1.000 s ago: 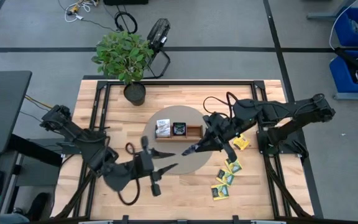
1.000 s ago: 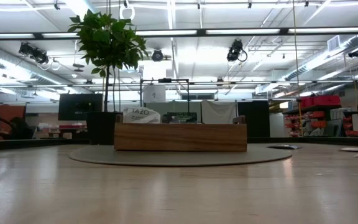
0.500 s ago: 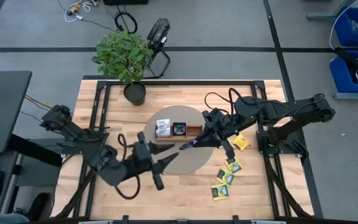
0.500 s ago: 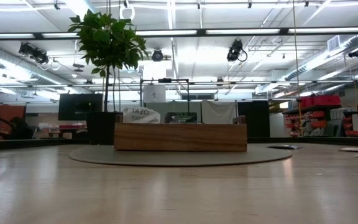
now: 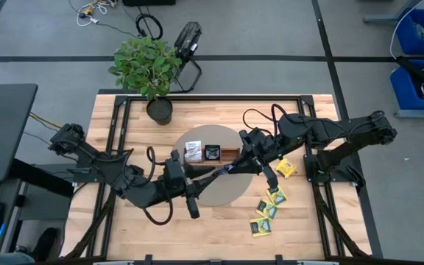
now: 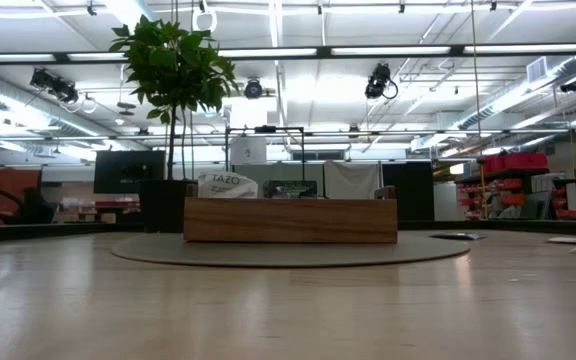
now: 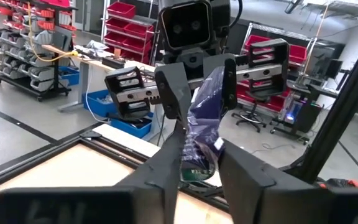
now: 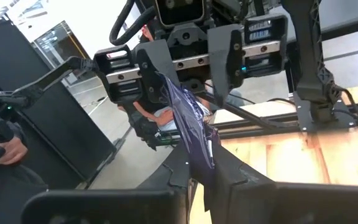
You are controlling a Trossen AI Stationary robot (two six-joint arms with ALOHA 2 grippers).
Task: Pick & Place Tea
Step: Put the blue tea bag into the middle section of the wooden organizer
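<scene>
Both end effectors meet over the round grey mat (image 5: 223, 193), just in front of the wooden tray (image 5: 212, 155). A dark blue tea packet (image 5: 225, 169) hangs between them, in the air above the mat.

Right end effector (image 5: 227, 169): closed on the packet; right wrist view shows its own fingers (image 8: 238, 175) pinching the packet's (image 8: 191, 130) lower end.

Left end effector (image 5: 209, 174): fingers either side of the same packet, tips facing the right one's. Left wrist view shows the packet (image 7: 205, 118) between its fingers (image 7: 166, 162) with the right end effector (image 7: 196, 84) clamping the far end. Can't tell whether the left fingers press it or just bracket it.

Tray: a white-faced packet (image 5: 193, 153) in the left compartment, a dark one (image 5: 213, 152) in the middle; the low view shows both (image 6: 226, 184) poking above the tray wall (image 6: 290, 221).

Loose yellow-green packets (image 5: 266, 213) lie on the worktop (image 5: 116, 125) at the right, off the mat, plus a yellow one (image 5: 285, 168) near the right arm.

Potted plant (image 5: 148, 68) stands at the worktop's back edge.
</scene>
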